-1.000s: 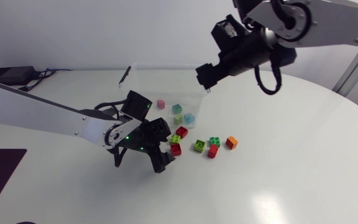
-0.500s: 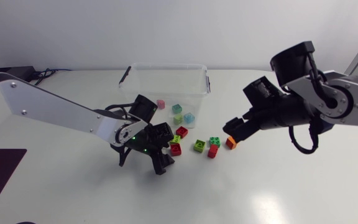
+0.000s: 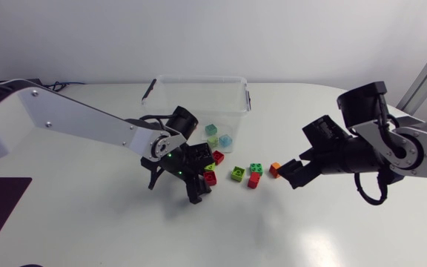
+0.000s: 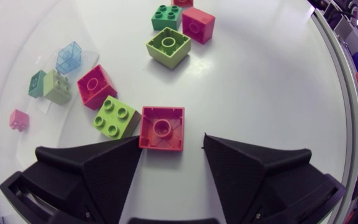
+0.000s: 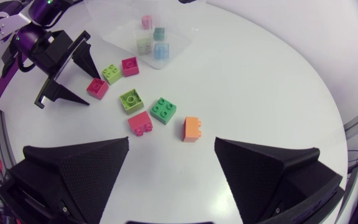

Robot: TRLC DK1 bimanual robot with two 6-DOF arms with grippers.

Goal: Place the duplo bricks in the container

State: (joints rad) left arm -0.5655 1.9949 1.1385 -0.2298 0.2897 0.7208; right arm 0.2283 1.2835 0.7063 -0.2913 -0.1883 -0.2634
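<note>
Evidently lining up grasps: left end effector (image 4: 171, 138) spread wide astride a red brick (image 4: 161, 127), right end effector (image 5: 172, 141) gaping before the orange brick (image 5: 191, 129).

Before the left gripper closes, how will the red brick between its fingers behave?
The red brick looks like rigid plastic, so it likely will not deform. Its flat sides and square shape suggest sliding, not rolling.
</note>
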